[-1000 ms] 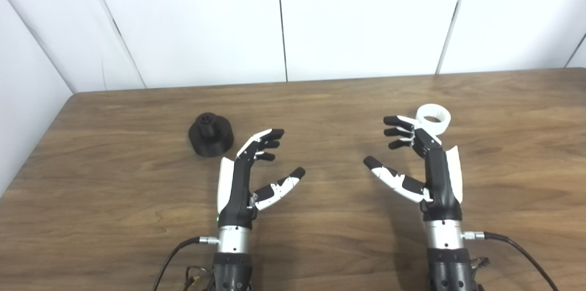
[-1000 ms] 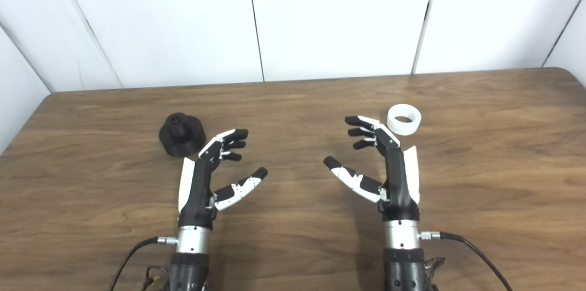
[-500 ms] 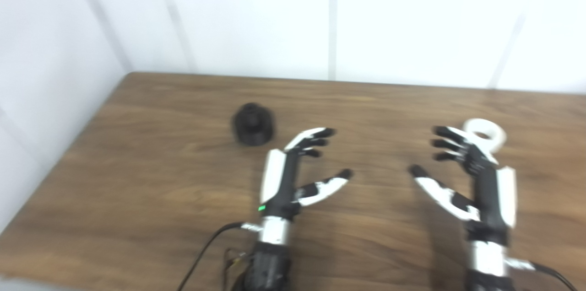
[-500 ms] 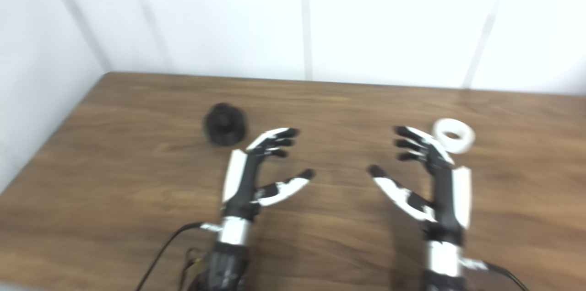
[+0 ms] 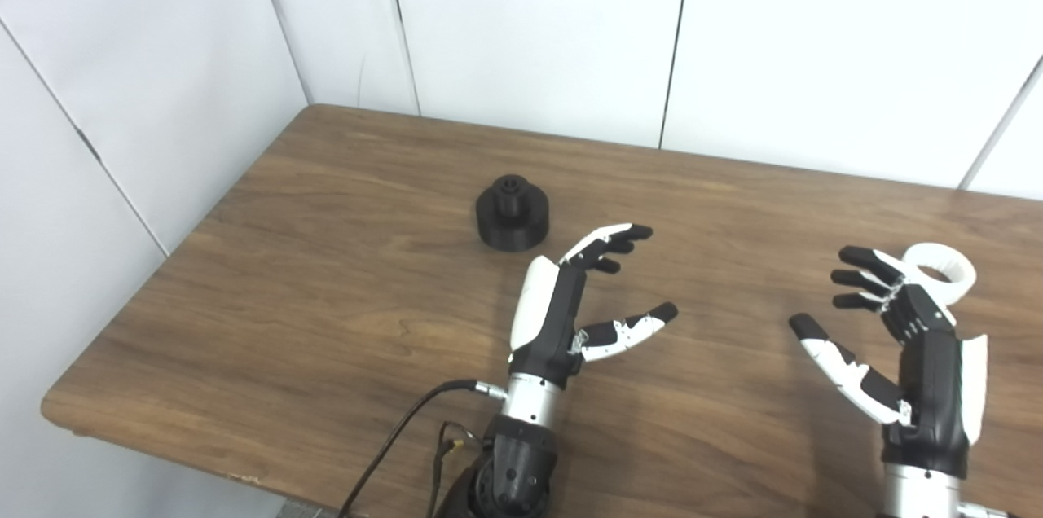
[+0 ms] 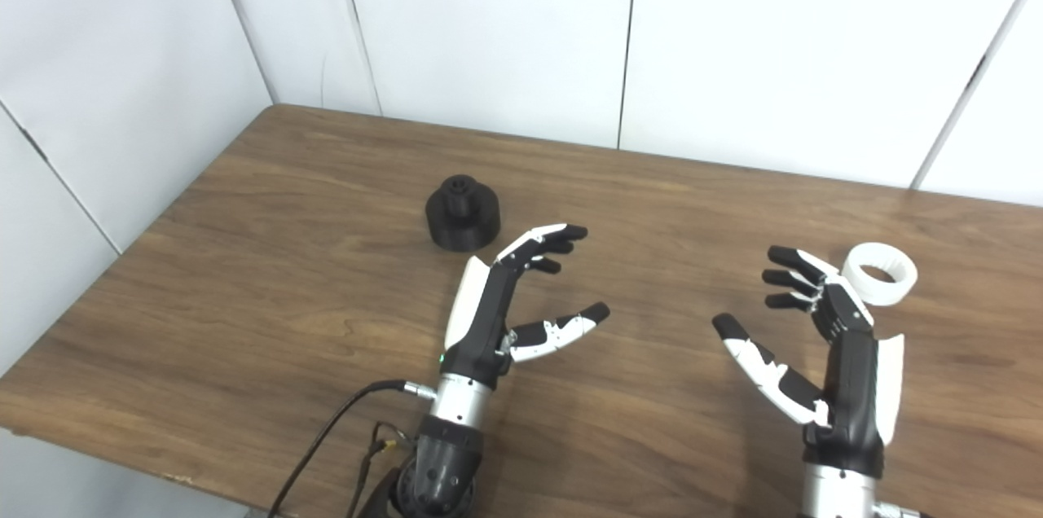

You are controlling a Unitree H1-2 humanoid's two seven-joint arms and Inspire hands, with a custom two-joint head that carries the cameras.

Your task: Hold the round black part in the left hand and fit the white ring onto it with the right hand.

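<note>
The round black part (image 5: 512, 213) stands on the wooden table (image 5: 326, 282), a short stub on top. My left hand (image 5: 583, 302) is open and empty, just right of and nearer than the part, not touching it. The white ring (image 6: 878, 274) lies flat at the right. My right hand (image 6: 815, 347) is open and empty, its fingertips just left of the ring, apart from it in the right eye view. In the left eye view the ring (image 5: 945, 272) is partly hidden behind the right hand (image 5: 896, 347).
White panelled walls (image 5: 530, 29) stand behind and left of the table. The table's left corner and front edge (image 5: 163, 441) show at lower left. A black cable (image 5: 399, 441) hangs from my left wrist over the front edge.
The whole picture has shifted: the camera has turned left, so everything sits further right in frame. Hands, black part and ring keep their places relative to each other.
</note>
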